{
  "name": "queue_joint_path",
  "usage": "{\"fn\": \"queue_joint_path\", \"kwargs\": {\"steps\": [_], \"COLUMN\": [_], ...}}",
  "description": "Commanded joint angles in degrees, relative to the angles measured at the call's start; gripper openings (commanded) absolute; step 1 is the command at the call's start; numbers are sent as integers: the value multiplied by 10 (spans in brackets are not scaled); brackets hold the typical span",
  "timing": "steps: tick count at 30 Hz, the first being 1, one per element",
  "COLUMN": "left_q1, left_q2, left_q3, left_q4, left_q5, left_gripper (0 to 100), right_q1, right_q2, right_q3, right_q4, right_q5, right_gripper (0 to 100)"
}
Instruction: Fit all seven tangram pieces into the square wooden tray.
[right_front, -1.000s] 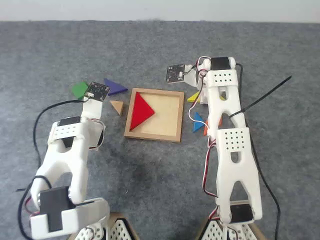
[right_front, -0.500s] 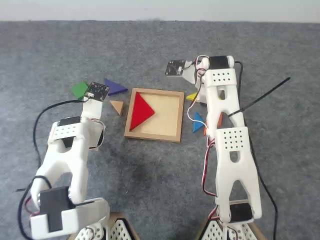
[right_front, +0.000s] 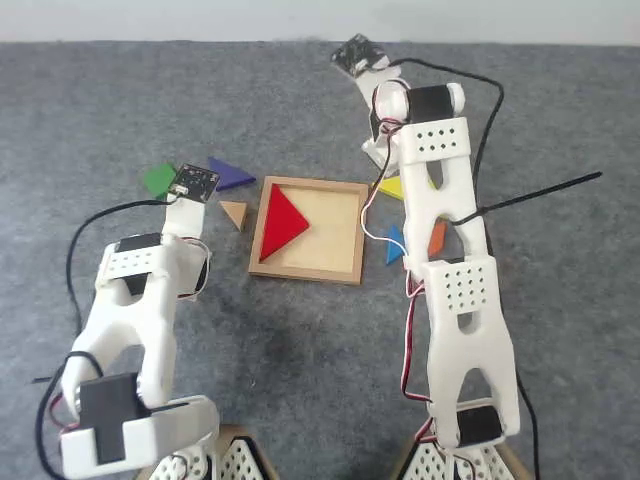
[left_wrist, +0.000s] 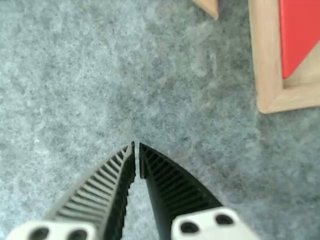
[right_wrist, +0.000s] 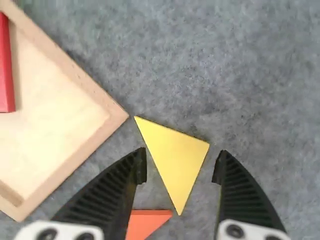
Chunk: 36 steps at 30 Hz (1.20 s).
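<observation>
On the grey mat (right_front: 300, 380), far left of the high view: green piece (right_front: 155, 179), at 10 o'clock from the square wooden tray (right_front: 306, 270), partly tucked under the left arm's wrist board (right_front: 195, 181), so outline hard to call. Next, purple triangle (right_front: 232, 174), also at 10 o'clock but closer in, just past the same board. Then the small tan triangle (right_front: 234, 213) at 9 o'clock, just beside the tray's rim yet apart from it; cut down to a mere corner at the edge of the left wrist view. Over bare mat, left gripper (left_wrist: 136, 146), pinched to a sliver and gripping nothing; from above, hidden beneath its own wrist.

Inside the tray, red triangle (right_front: 281, 222), flat along the 9 o'clock wall.

Off the tray's 2 o'clock corner, yellow triangle (right_wrist: 175, 152), flat on the mat, half covered from above by the right arm (right_front: 455, 290). Above it, right gripper (right_wrist: 180, 159), part open, one finger to each side; not touching it. At 3 o'clock, blue triangle (right_front: 396, 243), just beside the rim, far part lost behind the arm. Beyond, orange piece (right_front: 437, 236), mostly hidden, shape unclear.
</observation>
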Motion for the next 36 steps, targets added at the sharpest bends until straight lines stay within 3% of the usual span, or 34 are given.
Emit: {"fn": "queue_joint_path", "kwargs": {"steps": [1, 4, 9, 21, 29, 36], "left_q1": [-3, -3, -3, -3, -3, -3], "left_q2": [-28, -28, -28, -29, -29, -29], "left_q3": [-4, -3, -2, -1, -2, -2], "left_q4": [-10, -10, -10, -10, -10, -10], "left_q5": [-3, -3, -3, -3, -3, -3], "left_gripper": [14, 14, 14, 14, 14, 14], "right_q1": [7, 31, 55, 60, 87, 70], "right_q2": [-36, -16, 31, 131, 155, 124], "right_q3": [28, 63, 85, 89, 88, 32], "right_q4": [21, 21, 15, -103, -96, 12], "right_q5": [118, 207, 366, 375, 374, 365], "right_gripper": [217, 238, 358, 382, 156, 145]}}
